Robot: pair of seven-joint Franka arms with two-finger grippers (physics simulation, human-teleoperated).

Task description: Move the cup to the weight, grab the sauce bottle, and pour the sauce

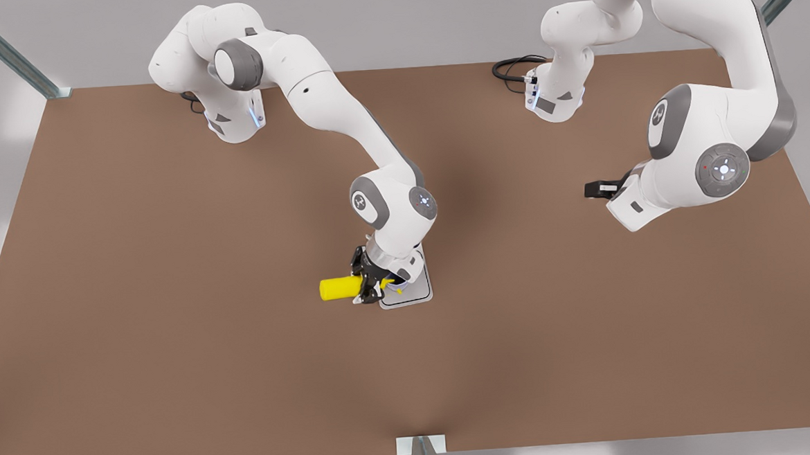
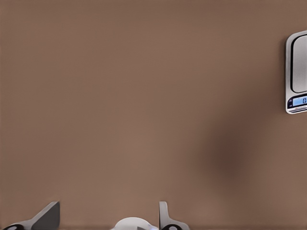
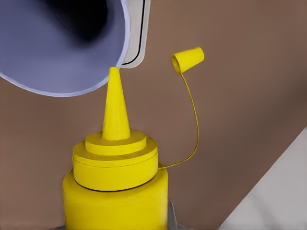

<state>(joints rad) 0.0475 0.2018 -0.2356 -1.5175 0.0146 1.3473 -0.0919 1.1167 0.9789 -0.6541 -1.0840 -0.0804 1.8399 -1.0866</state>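
Up close, right gripper (image 1: 372, 286) pinches sauce bottle (image 3: 115, 191), nozzle at cup (image 3: 62, 43) rim; left gripper (image 2: 103, 218) spread.

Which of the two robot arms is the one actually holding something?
The right gripper, at the middle of the table, grips the sauce bottle tipped toward the cup on the weight. The left gripper hangs open, waiting.

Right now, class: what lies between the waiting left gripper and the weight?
Nothing: in the left wrist view, bare brown table runs from the left gripper to the weight. The front view shows the same bare stretch.
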